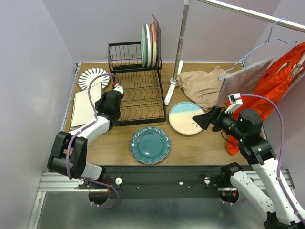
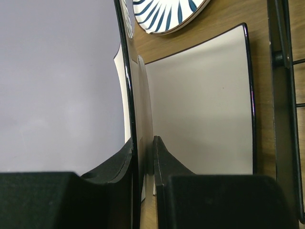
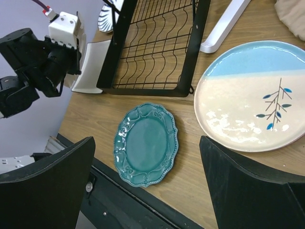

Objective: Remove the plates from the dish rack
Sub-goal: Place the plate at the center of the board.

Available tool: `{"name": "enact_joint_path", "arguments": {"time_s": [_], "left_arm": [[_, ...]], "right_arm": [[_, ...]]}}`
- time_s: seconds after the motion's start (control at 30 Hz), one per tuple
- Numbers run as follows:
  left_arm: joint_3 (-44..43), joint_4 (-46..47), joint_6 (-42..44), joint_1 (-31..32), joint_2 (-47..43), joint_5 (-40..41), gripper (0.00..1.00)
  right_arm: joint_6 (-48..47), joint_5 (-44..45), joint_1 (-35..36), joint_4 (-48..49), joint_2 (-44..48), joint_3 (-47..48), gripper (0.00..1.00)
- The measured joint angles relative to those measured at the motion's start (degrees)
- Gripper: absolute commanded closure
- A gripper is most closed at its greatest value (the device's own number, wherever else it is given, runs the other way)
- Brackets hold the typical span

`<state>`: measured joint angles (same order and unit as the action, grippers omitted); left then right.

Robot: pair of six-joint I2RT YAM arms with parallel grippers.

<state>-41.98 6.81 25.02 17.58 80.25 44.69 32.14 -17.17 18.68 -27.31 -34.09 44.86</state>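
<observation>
The square plate [image 1: 86,107] is on the table [image 1: 205,148] just left of the rack [image 1: 141,98]. Its longer side runs from the near edge to the far edge, parallel to the rack's left side. The left gripper [image 2: 143,143] is clenched on a thin dark rim, which the left wrist view shows edge-on and running straight away from the fingers. This rim seems to belong to a second square plate, held above the one on the table, whose white face spreads to the right of it. In the rack, the upper basket [image 1: 125,56] holds several plates [image 1: 149,45] at its right end. They stand upright on their edges, packed close together, with their faces turned to the left and right. The striped plate [image 1: 93,78] lies flat near the far left corner, beyond the square plate. The teal plate [image 1: 150,144] lies flat in front of the rack. The cream-blue plate [image 1: 187,118] lies flat to the right of the rack, with its blue part toward the far side. The right gripper [image 1: 198,120] hangs over this plate's right edge, pointing left, with its jaws spread wide and nothing between them.
</observation>
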Motion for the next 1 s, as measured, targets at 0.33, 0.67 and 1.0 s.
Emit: {"name": "enact_joint_path", "arguments": {"time_s": [0.33,0.67,1.0], "left_arm": [[0.0,4.2,1.9,0.0,5.9,5.2,1.0],[-1.4,5.4,3.0,0.5,11.0,7.8,1.0],[-1.4,5.4,3.1,0.9,15.2,8.2,1.0]], "right_arm": [[-0.8,0.5,0.0,-2.1,0.4,1.0,0.01],[-0.8,1.0,0.0,-2.6,0.8,1.0,0.01],[-0.8,1.6,0.0,-3.5,1.7,1.7,0.01]]}}
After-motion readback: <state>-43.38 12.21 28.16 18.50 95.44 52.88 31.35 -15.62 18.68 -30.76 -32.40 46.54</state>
